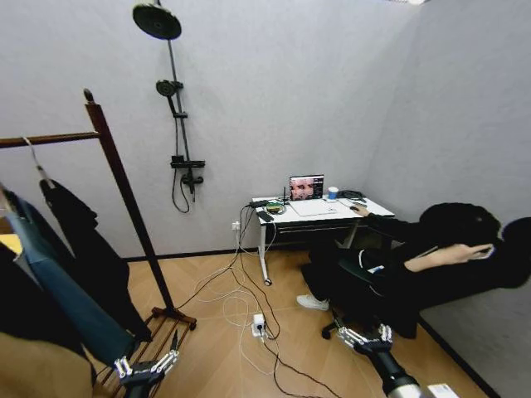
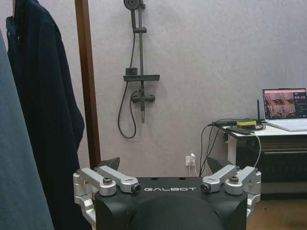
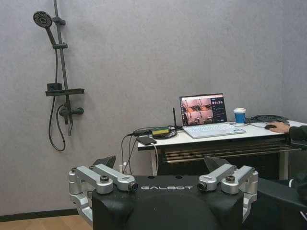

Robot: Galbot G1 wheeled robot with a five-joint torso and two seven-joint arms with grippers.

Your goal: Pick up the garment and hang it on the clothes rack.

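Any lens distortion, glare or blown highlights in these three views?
Head view: wide-angle bending, the clothes rack post leans and walls curve; even, soft light. Left wrist view: straight lines, the garment reads as a dark mass with little detail. Right wrist view: laptop screen bright but legible, no glare.

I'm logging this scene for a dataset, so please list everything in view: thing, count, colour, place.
garment: 1, black, hanging on the rack bar, rightmost
teal jacket: 1, teal-blue, hanging left of the garment
tan coat: 1, tan, lower left foreground
clothes rack: 1, reddish-brown, left side
shower fitting: 1, black, on the back wall
desk: 1, white top, against the back wall
laptop: 1, screen lit, on the desk
cup: 1, blue and white, right of the laptop
cables: several, black and white, on the floor
left end effector: 1, silver and black, open, low near the rack base
right end effector: 1, silver and black, open, low right
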